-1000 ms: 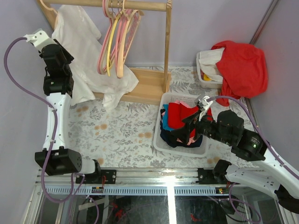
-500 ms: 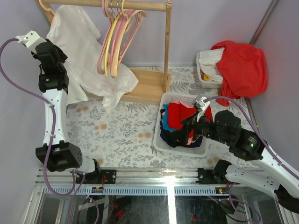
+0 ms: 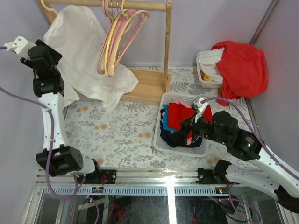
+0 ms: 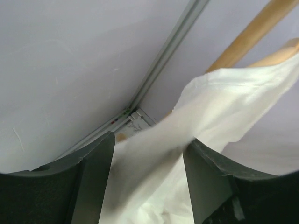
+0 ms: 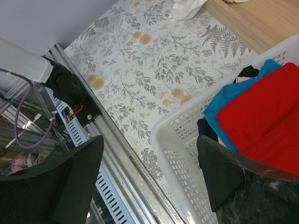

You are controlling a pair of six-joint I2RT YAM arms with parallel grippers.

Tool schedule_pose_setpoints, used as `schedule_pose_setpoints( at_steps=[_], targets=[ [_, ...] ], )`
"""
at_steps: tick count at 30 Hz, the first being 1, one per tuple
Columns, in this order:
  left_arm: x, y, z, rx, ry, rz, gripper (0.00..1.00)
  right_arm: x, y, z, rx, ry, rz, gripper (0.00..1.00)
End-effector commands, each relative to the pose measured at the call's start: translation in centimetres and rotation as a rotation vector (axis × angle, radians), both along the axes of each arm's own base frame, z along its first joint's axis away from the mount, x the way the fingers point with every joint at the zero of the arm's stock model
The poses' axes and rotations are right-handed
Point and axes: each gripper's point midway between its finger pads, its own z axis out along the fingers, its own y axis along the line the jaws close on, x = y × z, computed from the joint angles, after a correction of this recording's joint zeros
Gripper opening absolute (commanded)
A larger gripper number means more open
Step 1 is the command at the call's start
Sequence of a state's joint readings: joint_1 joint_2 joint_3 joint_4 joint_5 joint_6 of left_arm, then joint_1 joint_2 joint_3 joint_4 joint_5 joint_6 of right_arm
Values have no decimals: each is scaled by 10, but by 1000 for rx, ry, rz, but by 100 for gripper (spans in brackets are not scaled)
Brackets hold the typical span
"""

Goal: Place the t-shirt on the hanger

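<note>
Wooden rack [image 3: 148, 87] at back of worktop [image 3: 119, 133]: t-shirt [image 3: 84, 51] hangs off its L end, draped over hanger [image 3: 45, 6], only the hook showing. L arm [image 3: 45, 79] has swung out toward the wall in the last sec. L fingers [image 4: 88, 182] have spread, cloth loose in the gap, prob. letting go. R fingers [image 5: 74, 179] wide apart, empty, over basket [image 3: 161, 145]. Task looks nearly done.

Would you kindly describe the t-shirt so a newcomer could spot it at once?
Find the wooden clothes rack at the back of the table. The t-shirt hangs at its left end, beside the pink and yellow hangers. It is the only garment on the rack, and plain white.
</note>
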State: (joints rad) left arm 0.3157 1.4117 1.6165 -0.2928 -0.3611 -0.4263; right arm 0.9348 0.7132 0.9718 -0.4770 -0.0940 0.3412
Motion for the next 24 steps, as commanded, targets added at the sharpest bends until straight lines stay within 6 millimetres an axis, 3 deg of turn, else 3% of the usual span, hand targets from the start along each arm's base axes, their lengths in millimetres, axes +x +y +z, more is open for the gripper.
schedule_pose_setpoints(
  at_steps=[1,7,11,15,20,24],
  targets=[
    [-30,-27,67,38,-246,-101,61,-4,4,13,53,-18,28,88],
    [-78,-56,110,57,-378,-168,65,-6,1,12,63,-15,23,88],
    [-100,-77,121,34,-403,-236,65,-8,0,12,68,-13,23,88],
    [-122,-101,107,-22,-394,-317,65,-8,-3,11,70,-15,13,88],
    [-149,-121,60,-102,-321,-364,65,-9,-7,8,71,-7,-1,88],
    [-151,-131,14,-192,-250,-390,65,-9,-7,8,62,-2,-3,88]
  ],
)
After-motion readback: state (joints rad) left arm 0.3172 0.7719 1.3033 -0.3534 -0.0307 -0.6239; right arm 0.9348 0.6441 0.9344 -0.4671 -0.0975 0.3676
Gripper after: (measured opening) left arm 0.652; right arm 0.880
